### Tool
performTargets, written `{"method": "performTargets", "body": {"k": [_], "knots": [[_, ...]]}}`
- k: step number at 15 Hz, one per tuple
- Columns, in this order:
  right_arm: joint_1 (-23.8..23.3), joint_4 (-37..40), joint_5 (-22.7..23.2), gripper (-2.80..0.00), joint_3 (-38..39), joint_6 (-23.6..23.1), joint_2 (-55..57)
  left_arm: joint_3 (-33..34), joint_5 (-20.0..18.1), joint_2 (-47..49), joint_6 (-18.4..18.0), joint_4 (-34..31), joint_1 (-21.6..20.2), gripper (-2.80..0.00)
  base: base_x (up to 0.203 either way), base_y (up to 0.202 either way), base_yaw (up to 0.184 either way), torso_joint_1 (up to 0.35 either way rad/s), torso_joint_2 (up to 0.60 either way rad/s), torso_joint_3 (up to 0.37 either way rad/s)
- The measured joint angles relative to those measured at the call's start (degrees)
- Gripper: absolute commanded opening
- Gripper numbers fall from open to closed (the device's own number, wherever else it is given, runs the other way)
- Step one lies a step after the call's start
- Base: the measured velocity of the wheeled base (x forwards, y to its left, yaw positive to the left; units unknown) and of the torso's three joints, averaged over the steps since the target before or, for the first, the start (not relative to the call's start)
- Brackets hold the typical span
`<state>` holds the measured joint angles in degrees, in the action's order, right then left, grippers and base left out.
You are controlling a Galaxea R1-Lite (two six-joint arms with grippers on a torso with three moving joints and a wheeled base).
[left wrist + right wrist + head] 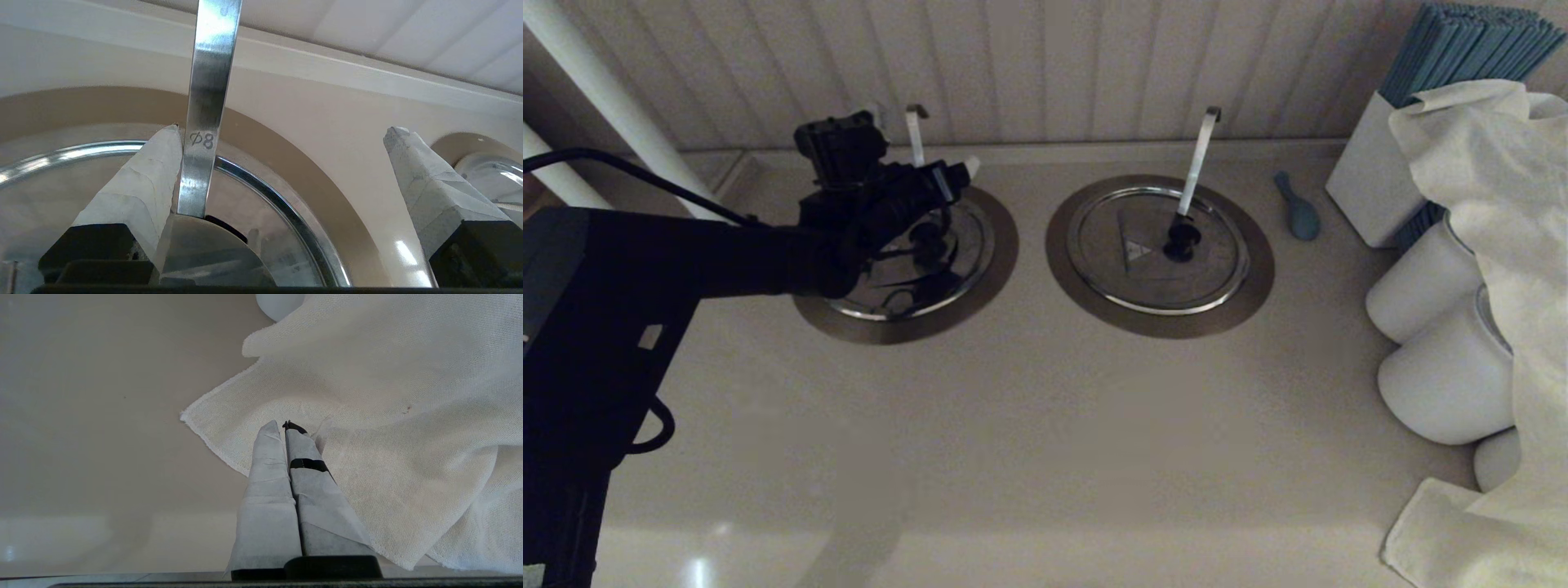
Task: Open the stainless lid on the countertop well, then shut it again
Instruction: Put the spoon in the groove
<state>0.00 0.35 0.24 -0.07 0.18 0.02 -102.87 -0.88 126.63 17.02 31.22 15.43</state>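
Observation:
The stainless lid (970, 237) lies on the left countertop well, inside its dull brown-grey flange (1006, 245). A ladle's thin hook-tipped handle (916, 135) rises at the back, and the lid's black knob (925, 237) shows under my arm. My left gripper (953, 175) hovers low over the lid and is open. In the left wrist view the handle (206, 102), stamped "8", stands against the inner side of one finger (147, 192); the other finger (425, 183) is far off. A curved steel section (204, 253) shows with a dark gap behind it. My right gripper (284, 425) is shut and empty, over a white cloth (388, 416).
The twin lid (1152, 261) with a similar ladle handle (1199, 159) sits to the right. Beyond it lie a blue spoon-like thing (1298, 208), a white box of blue sticks (1372, 171), white jars (1429, 286) and draped cloth (1503, 245). The wall stands just behind the wells.

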Motion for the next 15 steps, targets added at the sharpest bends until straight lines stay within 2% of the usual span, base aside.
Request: {"method": "performTargets", "body": {"k": [11, 15], "knots": [[0.0, 0.0, 0.0, -2.8, 0.02, 0.0, 0.0, 2.1, 0.1, -1.2, -0.03, 0.39, 2.2, 0.0, 0.0, 0.0, 0.0, 0.0, 0.0, 0.0], [0.0, 0.0, 0.02, -2.8, 0.02, -0.02, 0.0, 2.38, 1.01, -1.48, -0.32, -0.08, 1.22, 0.0, 0.0, 0.0, 0.0, 0.0, 0.0, 0.0]]}}
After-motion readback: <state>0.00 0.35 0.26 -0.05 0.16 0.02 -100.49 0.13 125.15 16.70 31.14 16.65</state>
